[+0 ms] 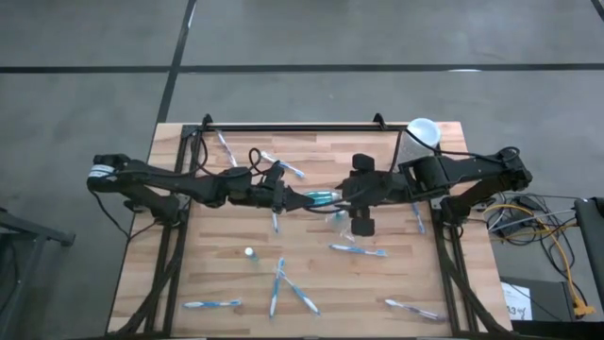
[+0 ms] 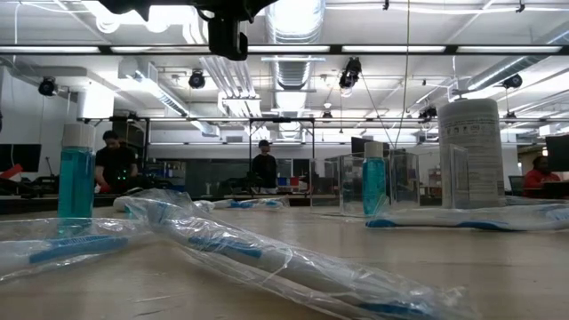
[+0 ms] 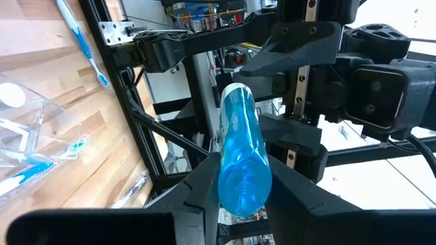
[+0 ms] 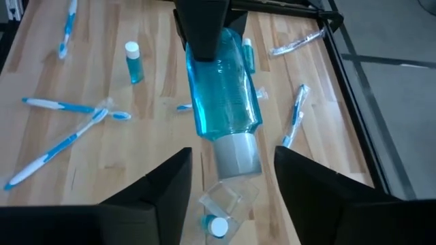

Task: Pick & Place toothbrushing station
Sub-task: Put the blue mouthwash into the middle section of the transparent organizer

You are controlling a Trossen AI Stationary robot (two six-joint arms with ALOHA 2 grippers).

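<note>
Two grippers met mid-bench: left gripper (image 1: 291,198) clamped the blue tube (image 1: 323,197), right gripper (image 4: 231,178) gaped open; we feared the tube dropping if left loosened.

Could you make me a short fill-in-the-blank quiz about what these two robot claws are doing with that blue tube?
1. The blue tube is held above the table by the ____ claw.
2. The right claw faces the tube's white cap with its fingers ____.
3. On the table below stand small tubes, and loose ____ lie scattered around them.

Missing words: left; open; toothbrushes
</note>
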